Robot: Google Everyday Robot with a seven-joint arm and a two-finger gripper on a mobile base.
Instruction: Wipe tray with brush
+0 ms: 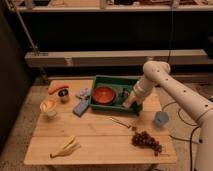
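Robot arm reaching down into the green tray [107, 80] on the wooden table [100, 135].

The tool [128, 103] is low at the right end of the tray, next to the round red bowl [104, 94] inside it (I cannot tell if the tool is gripping, or see the brush clearly). Near the front of the table lie purple grapes [146, 141], a thin metal utensil [122, 123], a blue cup [161, 118] and a banana [66, 147]. A grey-blue block [81, 107] sits just left of the tray.
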